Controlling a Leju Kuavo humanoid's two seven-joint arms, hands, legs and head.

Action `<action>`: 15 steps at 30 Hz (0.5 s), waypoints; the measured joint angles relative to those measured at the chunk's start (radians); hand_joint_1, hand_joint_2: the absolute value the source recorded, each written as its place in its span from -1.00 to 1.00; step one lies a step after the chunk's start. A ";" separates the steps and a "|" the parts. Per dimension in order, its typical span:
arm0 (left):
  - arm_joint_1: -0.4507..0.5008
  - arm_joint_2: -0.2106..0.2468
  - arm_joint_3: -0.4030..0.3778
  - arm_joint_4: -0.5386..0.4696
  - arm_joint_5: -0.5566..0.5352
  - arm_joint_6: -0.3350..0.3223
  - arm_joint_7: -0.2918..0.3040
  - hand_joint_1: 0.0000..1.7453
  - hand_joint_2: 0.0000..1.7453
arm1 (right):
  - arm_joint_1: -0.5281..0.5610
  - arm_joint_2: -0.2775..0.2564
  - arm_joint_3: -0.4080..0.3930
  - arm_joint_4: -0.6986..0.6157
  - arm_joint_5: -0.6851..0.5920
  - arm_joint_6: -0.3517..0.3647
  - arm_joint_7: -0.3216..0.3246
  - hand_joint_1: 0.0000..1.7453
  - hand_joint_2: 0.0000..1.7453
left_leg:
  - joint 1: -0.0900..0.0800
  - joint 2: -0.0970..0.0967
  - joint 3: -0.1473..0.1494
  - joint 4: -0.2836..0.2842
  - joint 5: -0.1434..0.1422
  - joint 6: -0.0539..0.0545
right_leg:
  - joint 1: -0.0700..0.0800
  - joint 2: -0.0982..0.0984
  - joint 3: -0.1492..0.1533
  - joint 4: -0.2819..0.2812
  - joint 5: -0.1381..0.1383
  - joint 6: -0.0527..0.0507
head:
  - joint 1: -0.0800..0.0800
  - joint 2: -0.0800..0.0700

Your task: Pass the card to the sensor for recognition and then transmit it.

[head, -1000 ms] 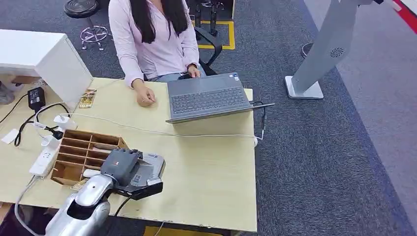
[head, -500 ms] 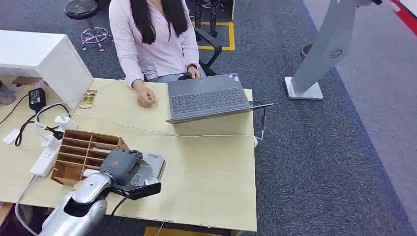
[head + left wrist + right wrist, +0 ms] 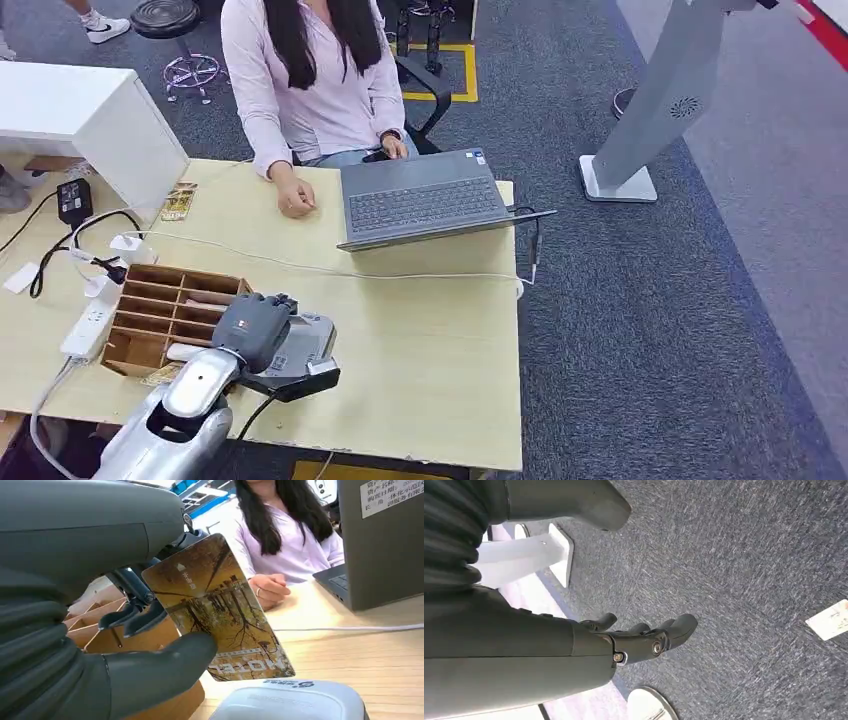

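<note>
on the near left part of the pale wooden table (image 3: 430,340): a grey-white card sensor (image 3: 300,345) with a dark base, lying just right of a brown wooden compartment box (image 3: 165,310).

directly above the sensor: the left hand (image 3: 250,330), at the end of a silver arm. in the left wrist view the left hand (image 3: 100,645) is seen pinching a glossy brown-gold card printed with trees and the word "motel" (image 3: 220,610) between the thick grey thumb and the darker fingers (image 3: 132,617). the card is held tilted, its lower edge close over the rounded top of the sensor (image 3: 290,702); whether the two touch cannot be told.

right hand (image 3: 639,640): seen over grey carpet (image 3: 749,555), fingers loosely curled and slightly apart, nothing held. a small white card-like piece (image 3: 830,620) is noted on the carpet.

far side of the table: an open grey laptop (image 3: 425,200), with a person in a pale pink shirt (image 3: 315,85) seated behind it, one hand (image 3: 296,200) resting on the tabletop. a white cable (image 3: 330,268) is laid across the table. far left: a white power strip (image 3: 90,325), a black adapter (image 3: 72,198), a second small brownish card (image 3: 178,200) and a white cabinet (image 3: 85,120).

right of the table: a grey stand with a white base (image 3: 660,110) on the carpet.
</note>
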 joint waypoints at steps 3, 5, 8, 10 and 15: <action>-0.001 -0.002 -0.002 0.000 -0.008 0.000 -0.008 1.00 1.00 | 0.000 0.000 -0.001 0.000 0.001 0.001 0.000 -1.00 1.00 | 0.000 0.000 0.000 0.000 0.000 0.000 | 0.000 0.000 0.000 0.000 0.000 0.000 | 0.000 0.000; -0.005 -0.006 -0.006 0.000 -0.015 0.000 -0.015 1.00 1.00 | 0.000 0.000 -0.005 0.000 0.004 0.003 0.000 -1.00 1.00 | 0.000 0.000 0.000 0.000 0.000 0.000 | 0.000 0.000 0.000 0.000 0.000 0.000 | 0.000 0.000; -0.009 -0.014 -0.009 0.000 -0.030 0.015 -0.022 1.00 1.00 | 0.000 0.000 -0.011 0.000 0.006 0.007 0.000 -1.00 1.00 | 0.000 0.000 0.000 0.000 0.000 0.000 | 0.000 0.000 0.000 0.000 0.000 0.000 | 0.000 0.000; -0.009 -0.022 -0.009 -0.005 -0.053 0.066 -0.008 1.00 1.00 | 0.000 0.001 -0.014 0.000 0.012 0.008 0.000 -1.00 1.00 | 0.000 0.000 0.000 0.000 0.000 0.000 | 0.000 0.000 0.000 0.000 0.000 0.000 | 0.000 0.000; -0.035 -0.032 0.016 -0.034 -0.079 0.170 0.050 1.00 1.00 | -0.001 0.002 -0.014 0.000 0.031 0.013 -0.005 -1.00 1.00 | 0.000 -0.001 -0.001 0.000 0.000 0.000 | 0.000 0.000 0.000 0.000 0.000 0.000 | 0.000 0.000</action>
